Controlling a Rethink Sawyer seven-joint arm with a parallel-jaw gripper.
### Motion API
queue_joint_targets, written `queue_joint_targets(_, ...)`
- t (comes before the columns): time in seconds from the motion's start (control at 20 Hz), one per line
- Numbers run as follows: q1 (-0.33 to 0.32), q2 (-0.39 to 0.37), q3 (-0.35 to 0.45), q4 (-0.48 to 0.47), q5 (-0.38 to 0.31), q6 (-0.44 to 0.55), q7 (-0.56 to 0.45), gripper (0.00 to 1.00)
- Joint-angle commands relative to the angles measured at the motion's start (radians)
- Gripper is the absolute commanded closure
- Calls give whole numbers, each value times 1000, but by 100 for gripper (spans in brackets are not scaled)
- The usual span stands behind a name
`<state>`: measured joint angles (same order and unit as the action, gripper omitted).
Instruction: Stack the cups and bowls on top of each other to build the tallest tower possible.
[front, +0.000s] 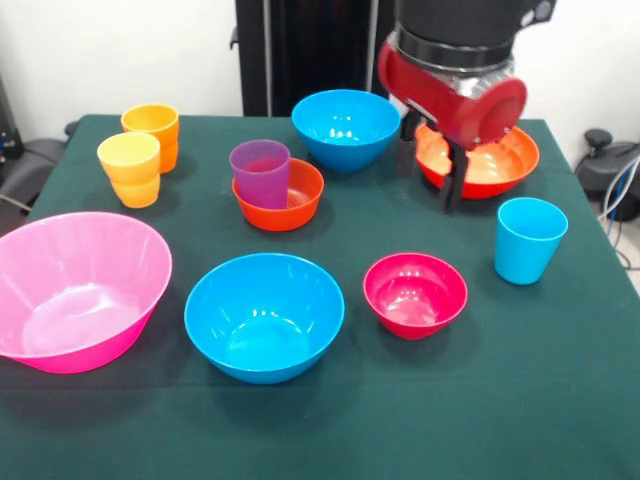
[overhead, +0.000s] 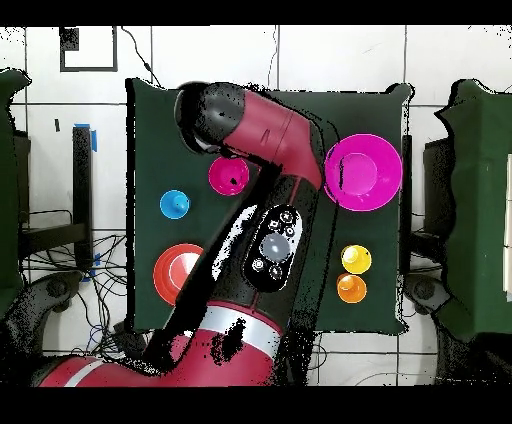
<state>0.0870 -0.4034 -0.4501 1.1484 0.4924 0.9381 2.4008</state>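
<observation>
The purple cup (front: 260, 172) stands upright inside the small orange bowl (front: 290, 208) at mid-table. The small crimson bowl (front: 415, 293) sits alone on the cloth; it also shows in the overhead view (overhead: 229, 176). The light blue cup (front: 528, 240) stands at the right. The yellow cup (front: 130, 168) and orange cup (front: 152, 130) stand together at the far left. My gripper (front: 427, 190) is open and empty, high above the table. Both fingers are well clear of the bowls. In the overhead view the arm hides the gripper.
One blue bowl (front: 345, 128) sits at the back, just left of the gripper. A second blue bowl (front: 263, 315) sits at the front centre. The huge pink bowl (front: 75, 290) fills the front left. The green table's (front: 560, 400) edge runs close behind the wide orange bowl.
</observation>
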Motion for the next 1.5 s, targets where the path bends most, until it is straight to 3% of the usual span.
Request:
queue_joint_targets(0.05,31,55,137,149,26,-14,194,0)
queue_joint_targets(0.65,20,104,119,136,-8,-71,142,0)
queue_joint_targets(1.05,-1,73,95,192,-50,-81,71,0)
queue_joint_targets(1.5,13,100,66,201,-62,-121,109,0)
